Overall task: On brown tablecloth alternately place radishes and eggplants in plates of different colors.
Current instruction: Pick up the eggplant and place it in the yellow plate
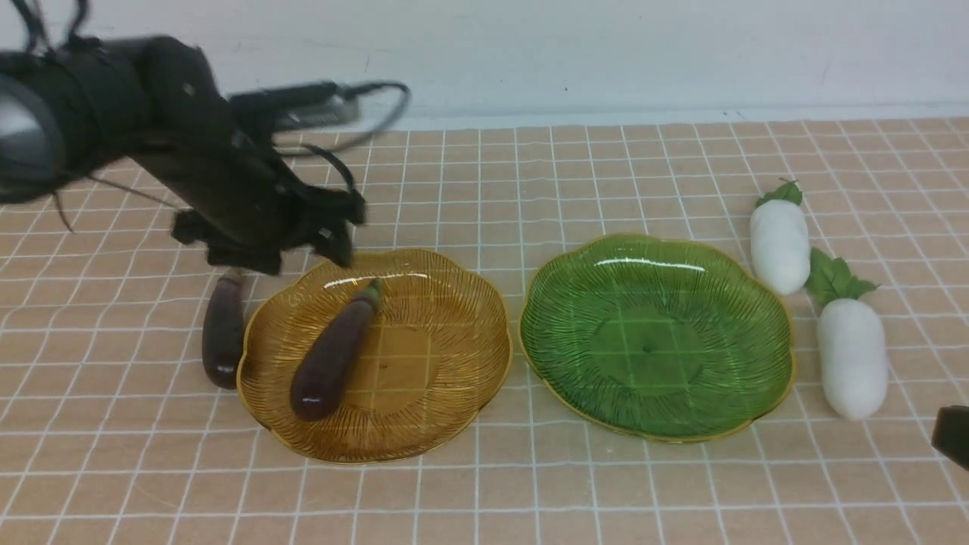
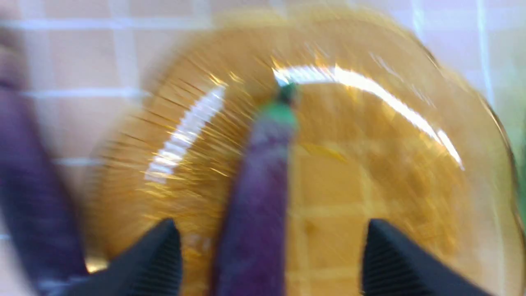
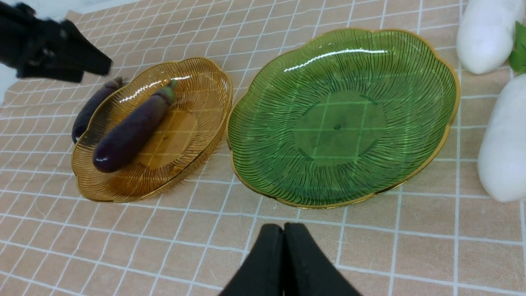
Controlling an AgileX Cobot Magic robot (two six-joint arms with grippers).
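One dark-purple eggplant [image 1: 329, 354] lies in the amber-yellow plate [image 1: 447, 356]; it also shows in the left wrist view [image 2: 257, 205] and the right wrist view [image 3: 131, 129]. A second eggplant [image 1: 223, 333] lies on the brown tablecloth [image 1: 484, 492] against that plate's left rim. My left gripper [image 1: 310, 253] is open and empty above the plate's far left edge, with the plate's eggplant below it. The green plate [image 1: 727, 393] holds nothing. Two white radishes [image 1: 780, 242] [image 1: 852, 356] lie to its right. My right gripper [image 3: 283, 246] is shut and empty, raised well away from the green plate.
A white wall runs behind the cloth's far edge. A dark corner of the right arm [image 1: 952, 435] shows at the right edge of the front view. The left wrist view is blurred by motion.
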